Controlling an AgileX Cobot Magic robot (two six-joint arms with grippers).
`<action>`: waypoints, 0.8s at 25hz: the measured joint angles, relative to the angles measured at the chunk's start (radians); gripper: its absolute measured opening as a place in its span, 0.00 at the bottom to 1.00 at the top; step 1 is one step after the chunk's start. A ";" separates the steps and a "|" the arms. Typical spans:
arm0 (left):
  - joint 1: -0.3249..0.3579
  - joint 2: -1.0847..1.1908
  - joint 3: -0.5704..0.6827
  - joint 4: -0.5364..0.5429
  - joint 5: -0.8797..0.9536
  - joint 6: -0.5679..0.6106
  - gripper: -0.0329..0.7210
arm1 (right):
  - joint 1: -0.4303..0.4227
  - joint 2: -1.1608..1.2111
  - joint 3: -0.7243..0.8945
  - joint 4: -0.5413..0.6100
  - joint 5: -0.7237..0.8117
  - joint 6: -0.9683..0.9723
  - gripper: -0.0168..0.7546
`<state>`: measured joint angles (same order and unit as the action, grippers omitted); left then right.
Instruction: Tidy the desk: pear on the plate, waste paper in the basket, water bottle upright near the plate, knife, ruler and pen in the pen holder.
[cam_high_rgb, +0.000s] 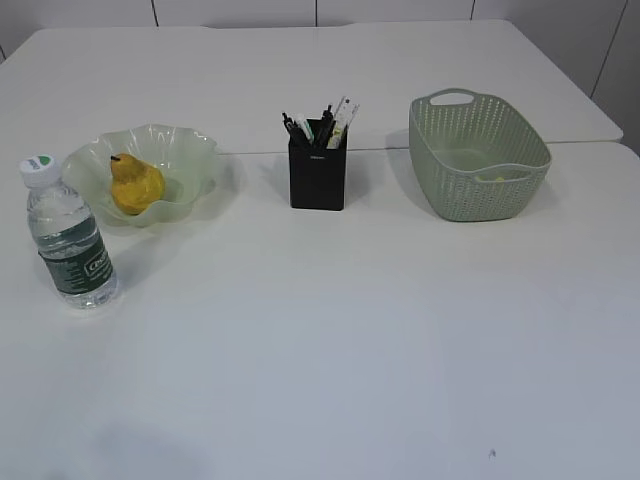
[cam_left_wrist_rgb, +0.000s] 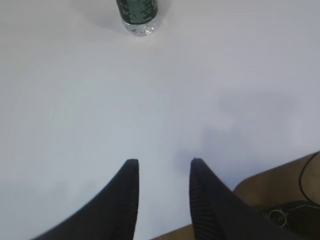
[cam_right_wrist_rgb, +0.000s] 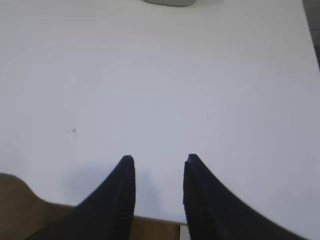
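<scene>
A white table (cam_high_rgb: 330, 360) holds, from left to right: a water bottle (cam_high_rgb: 68, 236) standing upright just beside a pale green plate (cam_high_rgb: 185, 150) with a yellow pear (cam_high_rgb: 134, 185) on it; a black pen holder (cam_high_rgb: 317, 176) filled with pens and other items; and a green basket (cam_high_rgb: 478, 153) with something small and yellowish inside. The left gripper (cam_left_wrist_rgb: 161, 162) and right gripper (cam_right_wrist_rgb: 158, 159) hover near the table's front edge, jaws parted, holding nothing.
</scene>
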<state>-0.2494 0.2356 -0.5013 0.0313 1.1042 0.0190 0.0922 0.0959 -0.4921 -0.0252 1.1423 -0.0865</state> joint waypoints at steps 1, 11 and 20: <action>0.016 -0.009 0.000 0.000 0.000 0.000 0.36 | -0.015 -0.022 0.000 0.000 0.000 0.000 0.38; 0.154 -0.150 0.000 0.000 0.000 0.000 0.36 | -0.076 -0.097 0.000 0.000 0.000 0.000 0.38; 0.205 -0.230 0.000 0.000 0.004 0.000 0.36 | -0.108 -0.113 0.000 0.000 0.002 0.000 0.38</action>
<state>-0.0443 0.0061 -0.5013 0.0313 1.1082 0.0190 -0.0159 -0.0173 -0.4921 -0.0252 1.1442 -0.0865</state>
